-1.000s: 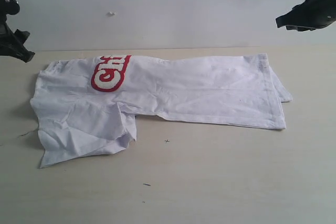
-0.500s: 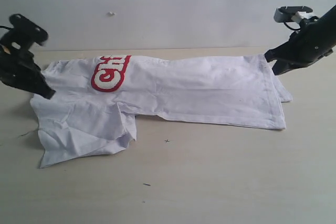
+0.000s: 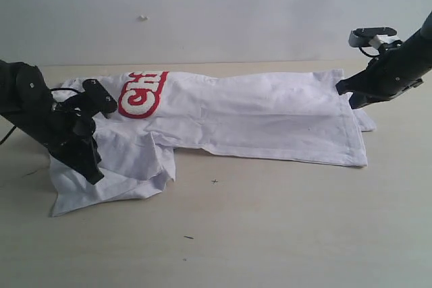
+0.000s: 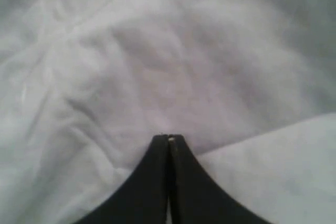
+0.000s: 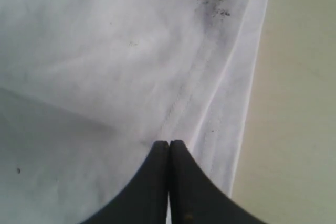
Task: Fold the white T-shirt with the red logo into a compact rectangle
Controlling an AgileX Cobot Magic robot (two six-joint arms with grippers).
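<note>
Both arms have just come down over the white T-shirt (image 3: 270,112), stretched along the desk's (image 3: 283,234) far edge, left gripper (image 4: 168,138) by the sleeve end, right gripper (image 5: 168,142) at the hem, each claw now squeezed together, so the next fold looks imminent.

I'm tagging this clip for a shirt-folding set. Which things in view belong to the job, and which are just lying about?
Belongs to the job:
white T-shirt
red logo
left claw, shut, at the sleeve end
right claw, shut, at the hem end

Just lying about:
dark speck on the table
second speck, nearer the front
pale bit on the wall
</note>
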